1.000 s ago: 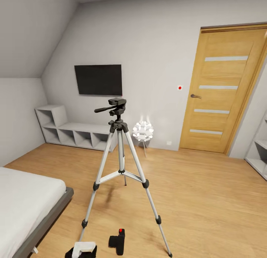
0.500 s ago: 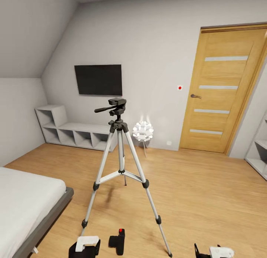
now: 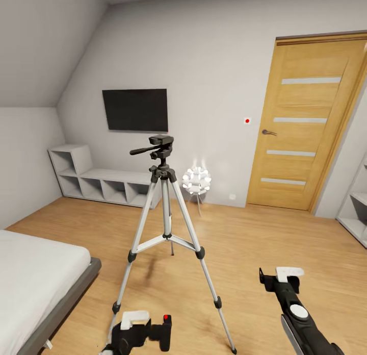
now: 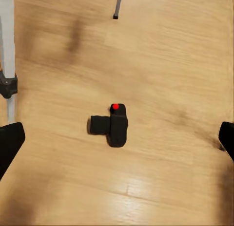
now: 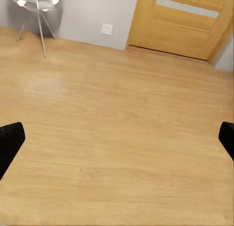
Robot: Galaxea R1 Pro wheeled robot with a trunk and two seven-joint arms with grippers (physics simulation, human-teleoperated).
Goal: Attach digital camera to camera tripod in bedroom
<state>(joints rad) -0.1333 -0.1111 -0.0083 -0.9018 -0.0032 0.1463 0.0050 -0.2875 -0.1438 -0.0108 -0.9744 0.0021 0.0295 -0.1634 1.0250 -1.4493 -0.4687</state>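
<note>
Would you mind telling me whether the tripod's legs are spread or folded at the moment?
Spread. The camera tripod stands upright on the wood floor with its legs splayed apart, braced at mid-height.

you're facing a black wall screen [image 3: 135, 109] hanging above a low white cubby shelf [image 3: 97, 180], while a white globe lamp [image 3: 196, 181] is glowing beside a wooden door [image 3: 310, 123].

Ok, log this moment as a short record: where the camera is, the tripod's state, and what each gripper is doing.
digital camera: lying on the wood floor between the tripod's front legs, unheld
camera tripod: standing, legs spread, head bare
left gripper: open, hanging over the camera, not touching it
right gripper: open, empty, raised over bare floor to the tripod's right
task state: camera not yet picked up
</note>
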